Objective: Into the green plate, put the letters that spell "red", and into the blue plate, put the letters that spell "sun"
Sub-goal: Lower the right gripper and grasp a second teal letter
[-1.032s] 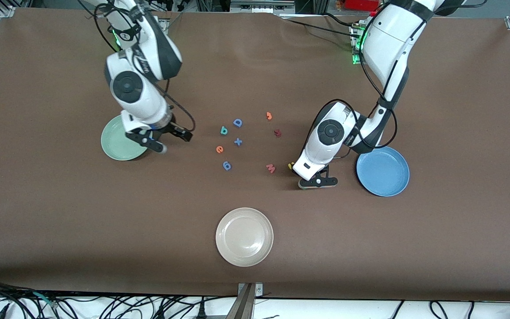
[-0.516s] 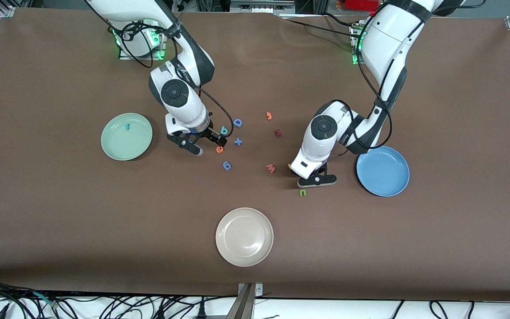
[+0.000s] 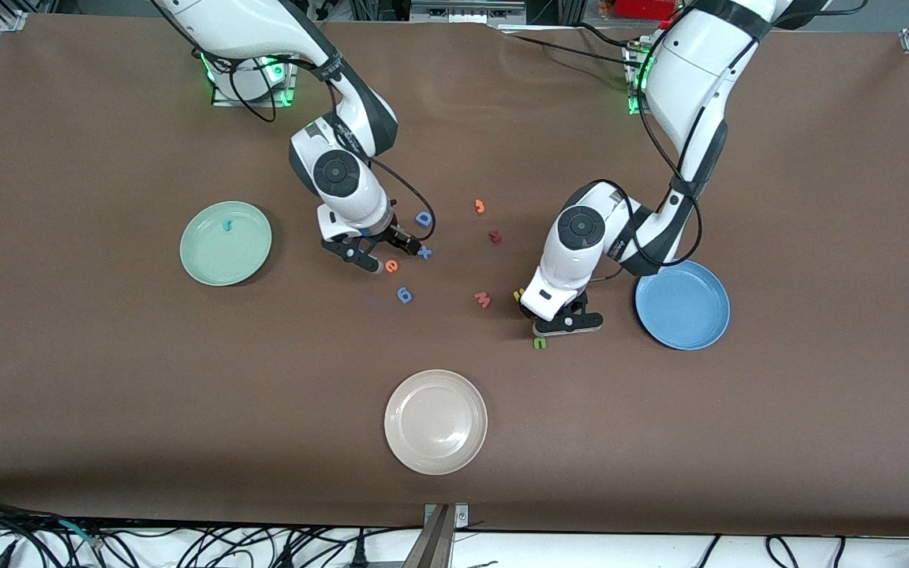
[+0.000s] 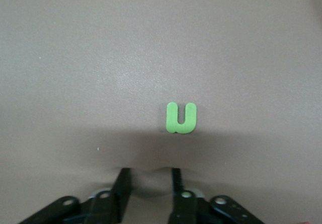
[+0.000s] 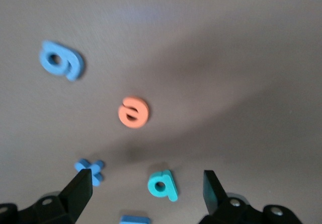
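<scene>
Green plate (image 3: 210, 260) on brown table (image 3: 107, 394), right gripper (image 3: 379, 251) spread over letters, left gripper (image 3: 567, 322) slightly parted, empty.

A big brown table (image 3: 107, 394) holds three plates: a green plate (image 3: 210, 260), a blue plate (image 3: 691, 319) and a white plate (image 3: 435, 422). Small foam letters lie in the middle, like an orange "e" (image 3: 391, 267), a pink "w" (image 3: 483, 300) and a green "n" (image 3: 539, 342).

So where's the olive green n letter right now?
In the front view the olive-green n lies on the brown table, just nearer the camera than the left end effector, between the cream plate and the blue plate.
</scene>
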`<state>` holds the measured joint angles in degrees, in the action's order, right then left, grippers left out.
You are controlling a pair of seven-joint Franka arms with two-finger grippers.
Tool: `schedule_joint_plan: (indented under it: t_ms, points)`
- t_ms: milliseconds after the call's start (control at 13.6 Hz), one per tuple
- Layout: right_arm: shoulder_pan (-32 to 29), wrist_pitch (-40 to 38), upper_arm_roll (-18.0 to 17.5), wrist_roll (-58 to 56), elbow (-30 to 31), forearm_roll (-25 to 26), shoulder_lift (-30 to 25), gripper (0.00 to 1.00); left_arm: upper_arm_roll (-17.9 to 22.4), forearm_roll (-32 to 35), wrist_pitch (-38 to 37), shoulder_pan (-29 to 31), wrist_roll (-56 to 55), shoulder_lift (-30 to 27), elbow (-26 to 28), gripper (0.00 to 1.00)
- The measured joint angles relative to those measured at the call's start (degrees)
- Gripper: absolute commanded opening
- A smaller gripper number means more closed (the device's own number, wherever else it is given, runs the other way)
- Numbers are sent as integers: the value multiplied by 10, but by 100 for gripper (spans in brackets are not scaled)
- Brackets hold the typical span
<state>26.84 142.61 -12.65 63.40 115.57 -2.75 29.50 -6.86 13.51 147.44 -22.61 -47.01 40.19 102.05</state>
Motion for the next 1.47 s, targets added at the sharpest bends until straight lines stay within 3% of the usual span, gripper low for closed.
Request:
schedule_joint_plan:
  t_ms: [811,1032,1180,1475]
  points:
    - [2,0,-14,23,16,0,10,93,1,0,-7,8,-9,-7,-8,78]
    - [2,0,-15,23,17,0,16,77,1,0,-34,8,-9,-18,-14,92]
    - [2,0,-15,23,17,0,19,62,1,0,-38,8,-9,-25,-20,99]
    - [2,6,-17,23,16,0,19,20,1,0,-59,8,-9,-34,-23,100]
